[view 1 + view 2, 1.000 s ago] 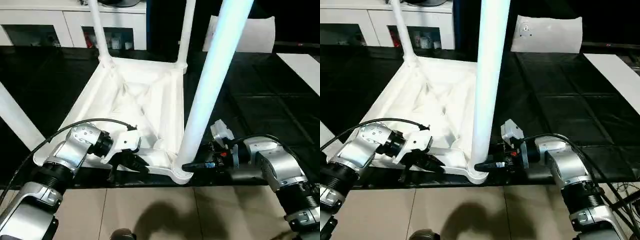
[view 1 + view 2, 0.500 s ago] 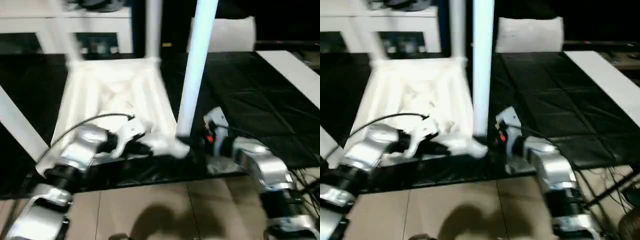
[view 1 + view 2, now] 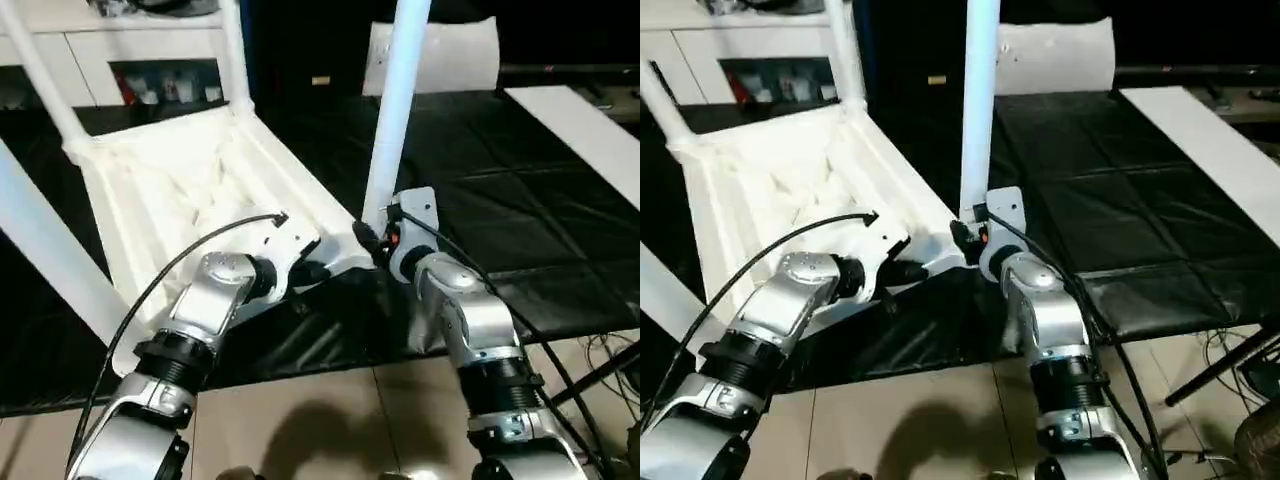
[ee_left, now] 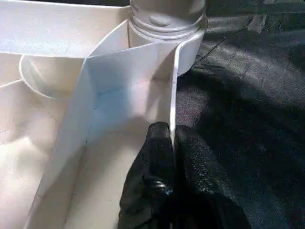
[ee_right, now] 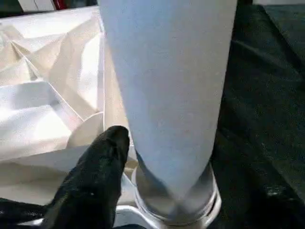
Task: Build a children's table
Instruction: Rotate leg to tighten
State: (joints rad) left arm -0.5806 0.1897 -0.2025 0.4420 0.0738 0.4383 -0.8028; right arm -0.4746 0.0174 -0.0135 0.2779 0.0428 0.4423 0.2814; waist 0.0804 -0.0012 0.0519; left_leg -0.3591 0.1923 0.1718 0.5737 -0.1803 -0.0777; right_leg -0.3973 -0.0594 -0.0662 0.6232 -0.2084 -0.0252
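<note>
Nearest the camera runs a strip of beige tiled floor (image 3: 300, 420), crossed by the robot's shadow, with cables at its right edge. Above it starts the bench (image 3: 520, 230), covered in creased black sheeting that reaches back across the whole work area.

The tabletop (image 3: 180, 190) lies upside down on that sheeting, ribbed underside up, its near corner between the two silver forearms. The left hand (image 4: 167, 143) is closed, its two black fingers (image 4: 155, 167) pinching the thin upright rim wall of the tabletop just beside the corner socket. A leg (image 3: 395, 110) stands upright in that socket. The right hand (image 3: 372, 240) is at the base of this leg; one black finger (image 5: 95, 181) shows beside the tube, the other is hidden behind it, so whether it grips the leg cannot be told.

Three more legs rise from the other corners: one (image 3: 45, 250) on the left and two at the far side, (image 3: 35, 70) and (image 3: 235, 50). All four are cut off by the picture's top or side.

Farther right on the bench lies a flat white sheet (image 3: 580, 130). Behind stand a white panel (image 3: 450, 55) and white cabinets (image 3: 70, 60) with blurred items on an open shelf.
</note>
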